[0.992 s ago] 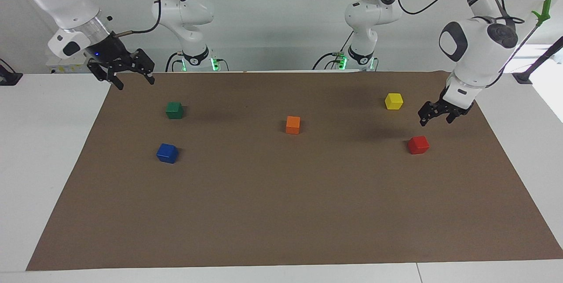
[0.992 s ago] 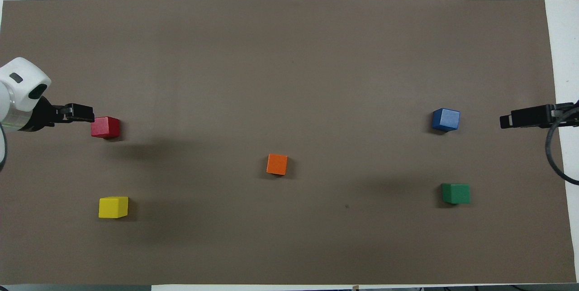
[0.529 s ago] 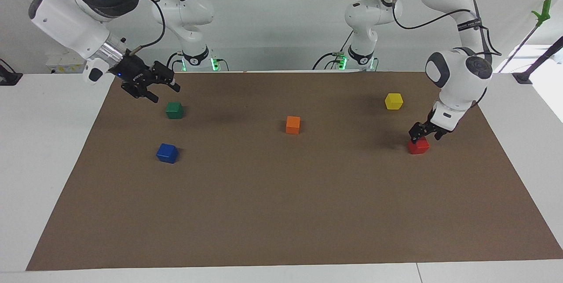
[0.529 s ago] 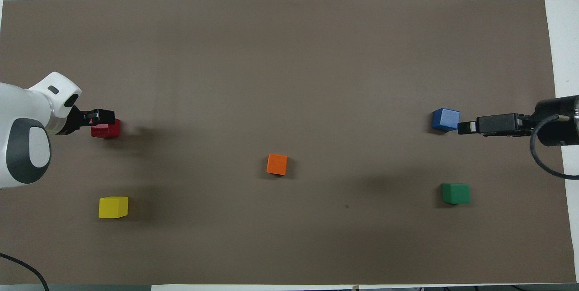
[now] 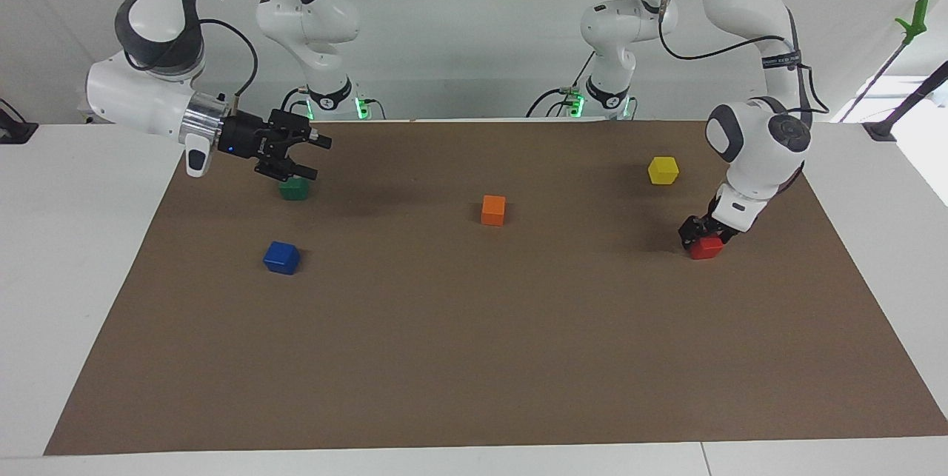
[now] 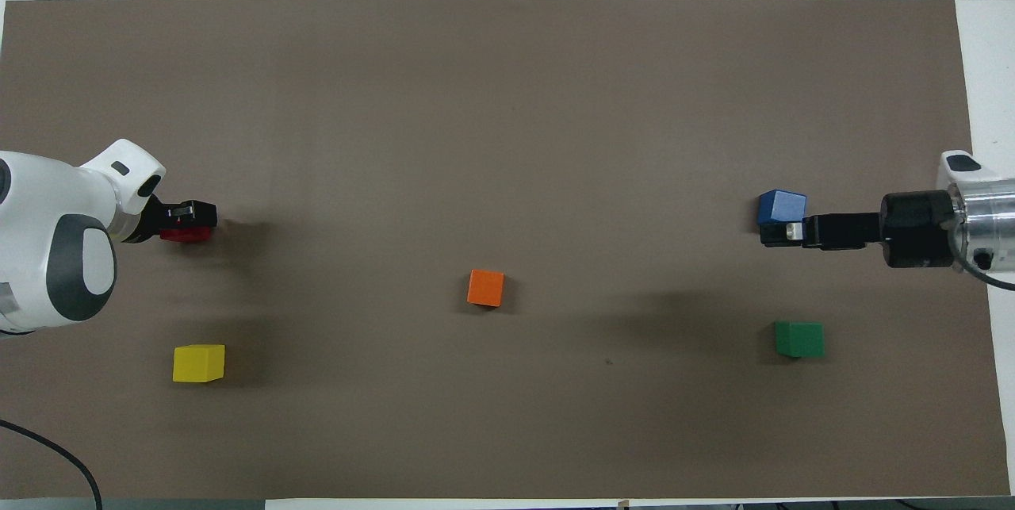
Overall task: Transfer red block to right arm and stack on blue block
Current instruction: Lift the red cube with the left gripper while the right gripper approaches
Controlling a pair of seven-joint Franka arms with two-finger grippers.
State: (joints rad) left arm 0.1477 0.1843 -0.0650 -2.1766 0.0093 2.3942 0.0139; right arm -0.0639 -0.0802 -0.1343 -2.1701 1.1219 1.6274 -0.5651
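Observation:
The red block (image 5: 707, 248) sits on the brown mat (image 5: 474, 357) at the left arm's end. My left gripper (image 5: 707, 234) is down at it, fingers open and straddling the block. From overhead the gripper (image 6: 190, 216) covers most of the red block (image 6: 184, 236). The blue block (image 5: 281, 257) sits on the mat at the right arm's end, also seen from overhead (image 6: 781, 207). My right gripper (image 5: 313, 158) is open and empty, held level in the air over the mat between the blue and green blocks (image 6: 781, 232).
A green block (image 5: 294, 191) lies nearer the robots than the blue one. An orange block (image 5: 493, 209) sits mid-mat. A yellow block (image 5: 663, 170) lies nearer the robots than the red one.
My left gripper has come down from above the mat onto the red block. My right gripper has swung in from the mat's edge toward the green and blue blocks and turned level.

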